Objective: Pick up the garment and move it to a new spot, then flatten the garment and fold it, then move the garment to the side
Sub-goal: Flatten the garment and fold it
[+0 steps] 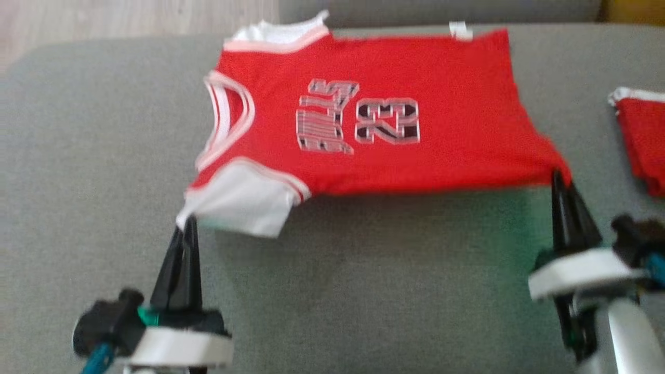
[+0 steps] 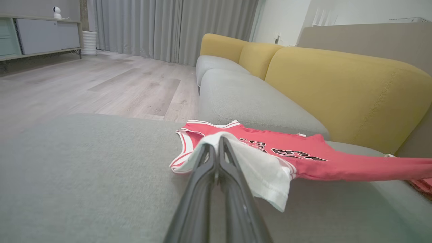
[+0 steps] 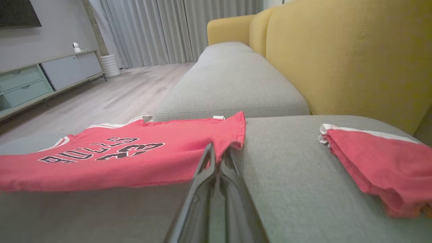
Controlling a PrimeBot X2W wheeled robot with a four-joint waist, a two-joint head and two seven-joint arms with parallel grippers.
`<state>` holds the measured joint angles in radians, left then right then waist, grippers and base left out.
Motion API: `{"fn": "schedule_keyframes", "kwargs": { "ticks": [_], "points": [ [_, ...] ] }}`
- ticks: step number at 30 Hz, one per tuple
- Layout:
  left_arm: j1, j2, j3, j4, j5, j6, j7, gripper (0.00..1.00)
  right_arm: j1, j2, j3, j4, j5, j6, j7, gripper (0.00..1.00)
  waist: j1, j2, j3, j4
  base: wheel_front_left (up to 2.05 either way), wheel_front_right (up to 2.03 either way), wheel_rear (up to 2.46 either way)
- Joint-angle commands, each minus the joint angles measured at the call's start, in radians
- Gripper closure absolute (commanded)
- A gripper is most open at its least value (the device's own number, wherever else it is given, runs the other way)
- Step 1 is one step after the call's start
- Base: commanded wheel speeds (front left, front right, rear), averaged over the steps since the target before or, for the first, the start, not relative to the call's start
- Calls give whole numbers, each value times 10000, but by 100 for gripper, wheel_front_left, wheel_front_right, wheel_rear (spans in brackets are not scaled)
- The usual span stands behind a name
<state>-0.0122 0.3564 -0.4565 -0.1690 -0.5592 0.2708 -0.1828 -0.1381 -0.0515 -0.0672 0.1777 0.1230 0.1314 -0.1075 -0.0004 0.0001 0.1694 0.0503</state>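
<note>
We are holding the garment stretched out over the grey seat cushion. Its near edge is hanging just above the cushion and casting a shadow on it, while its far edge is reaching the cushion's far edge. It is a red jersey with short white sleeves and white trim at the neck and armholes, showing "BULLS" lettering and the number 23 in black and white. A small white label is sticking out at the far hem. At the near shoulder, the white sleeve is hanging out.

Our left gripper is clenching that white sleeve corner toward the cushion's left side, fingers pressed together on the cloth. Our right gripper is pinching the red hem corner toward the cushion's right side, fingers likewise closed on it. The near edge is running taut between the two.

A second red cloth, white-edged and folded, is lying at the cushion's right end, apart from the jersey.
</note>
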Motion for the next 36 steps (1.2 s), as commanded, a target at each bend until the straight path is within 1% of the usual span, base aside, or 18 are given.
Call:
{"fn": "schedule_keyframes", "kwargs": {
  "ticks": [1,5,8,13,21,25,31,36],
  "points": [
    [-86,274,319,-496,28,121,48,100,157,12,221,-571,47,-7,135,100,4,-1,-489,61,0,0,0],
    [911,616,184,-1328,120,472,391,100,1581,12,135,-1853,132,-7,849,100,4,-1,-653,77,0,0,0],
    [1441,811,35,-1710,216,665,632,100,2364,12,-28,-2591,82,-7,1358,100,4,-1,-691,85,0,0,0],
    [1798,790,-167,-1562,29,635,804,100,3080,12,63,-3148,134,-7,2011,100,4,-1,-555,78,0,0,0],
    [1166,532,-327,-551,-247,172,814,100,2575,12,154,-2472,165,-7,2414,100,4,-1,-96,9,0,0,0],
    [368,541,-380,-242,-113,-81,905,100,1988,12,43,-1821,172,-7,2595,100,4,-1,145,31,0,0,0],
    [-1010,555,-488,56,167,-391,1258,100,1201,12,59,-1441,618,-7,2849,100,4,-1,319,40,0,0,0],
    [-2487,475,-571,941,329,-838,1522,100,256,12,-103,-906,615,-7,3079,100,4,-1,565,21,0,0,0]
  ]
}}
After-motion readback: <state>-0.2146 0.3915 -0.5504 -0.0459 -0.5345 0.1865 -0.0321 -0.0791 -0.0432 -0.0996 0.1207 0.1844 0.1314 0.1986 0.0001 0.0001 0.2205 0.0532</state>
